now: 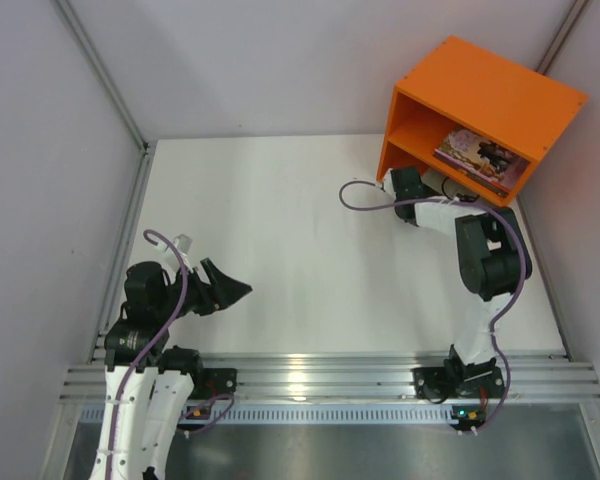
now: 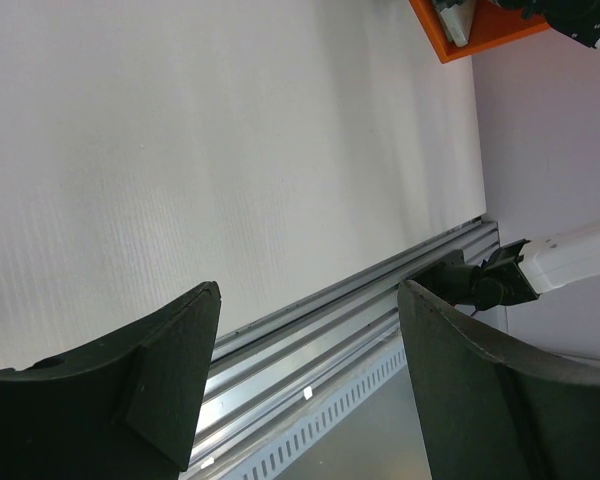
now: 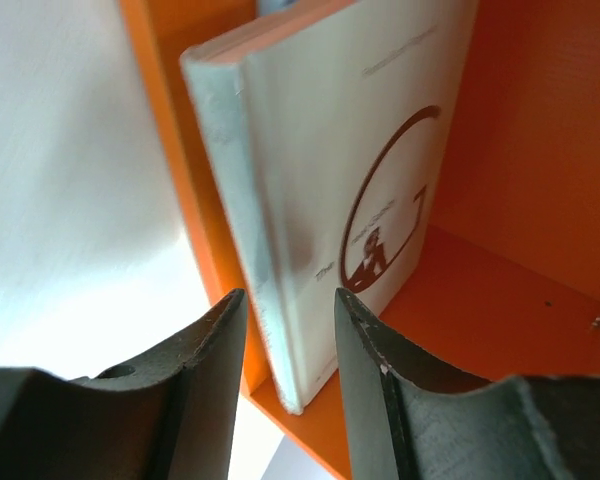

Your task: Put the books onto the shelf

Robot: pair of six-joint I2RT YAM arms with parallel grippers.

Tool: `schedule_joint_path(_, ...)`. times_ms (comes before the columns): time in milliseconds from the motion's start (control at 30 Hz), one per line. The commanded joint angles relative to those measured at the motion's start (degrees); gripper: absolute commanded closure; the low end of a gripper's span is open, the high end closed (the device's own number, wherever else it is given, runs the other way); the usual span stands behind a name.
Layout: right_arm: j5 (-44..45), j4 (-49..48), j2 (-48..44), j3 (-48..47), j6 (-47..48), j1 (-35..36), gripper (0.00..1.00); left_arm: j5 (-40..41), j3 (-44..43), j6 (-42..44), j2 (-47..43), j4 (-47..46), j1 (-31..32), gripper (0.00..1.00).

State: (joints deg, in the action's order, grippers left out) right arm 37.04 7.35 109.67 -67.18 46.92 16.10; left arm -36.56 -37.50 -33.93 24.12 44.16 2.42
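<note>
The orange shelf (image 1: 485, 95) stands at the back right of the table, its open front facing the arms. A pink illustrated book (image 1: 480, 155) lies in its upper compartment. My right gripper (image 1: 442, 186) reaches into the lower compartment. In the right wrist view a pale book with a dark ring mark (image 3: 350, 150) lies flat on the shelf's bottom board (image 3: 165, 150). Its lower corner sits between my right gripper's (image 3: 288, 297) fingers, which are open with a sliver of gap on each side. My left gripper (image 1: 235, 290) hovers open and empty over the near left of the table. Another book shows under the pink one.
An aluminium rail (image 1: 310, 375) runs along the near edge, also seen past the left gripper (image 2: 310, 290). Grey walls close in the table on the left, back and right. The shelf's corner (image 2: 480, 30) and the right arm (image 2: 570, 255) show in the left wrist view.
</note>
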Motion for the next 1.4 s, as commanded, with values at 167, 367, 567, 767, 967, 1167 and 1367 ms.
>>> schedule_joint_path(167,4.7,-2.6,3.8,-4.8,1.0,0.3,0.65,0.3,0.0,0.4,0.0,-2.2,0.2,0.23)
schedule_joint_path(367,5.8,-3.5,4.2,-4.7,1.3,0.2,0.68,0.3,-0.3,0.4,0.6,-2.2,0.2,0.23)
schedule_joint_path(567,7.4,-4.5,4.4,-5.4,1.2,-1.2,0.68,0.3,-0.6,0.7,1.1,-2.5,0.2,0.23)
schedule_joint_path(767,8.7,-4.7,5.4,-6.4,0.9,-1.5,0.68,0.1,-0.4,0.4,1.2,-2.9,0.2,0.23)
schedule_joint_path(967,9.5,-4.8,6.5,-7.4,0.4,-1.8,0.69,0.4,-0.3,0.4,1.2,-2.9,0.2,0.23)
schedule_joint_path(1167,9.7,-4.9,7.0,-7.8,0.1,-2.2,0.69,0.4,0.3,0.3,1.2,-3.1,0.2,0.23)
schedule_joint_path(1367,9.8,-4.9,7.1,-8.1,-0.1,-2.6,0.69,0.4,0.4,0.4,1.0,-3.1,0.2,0.23)
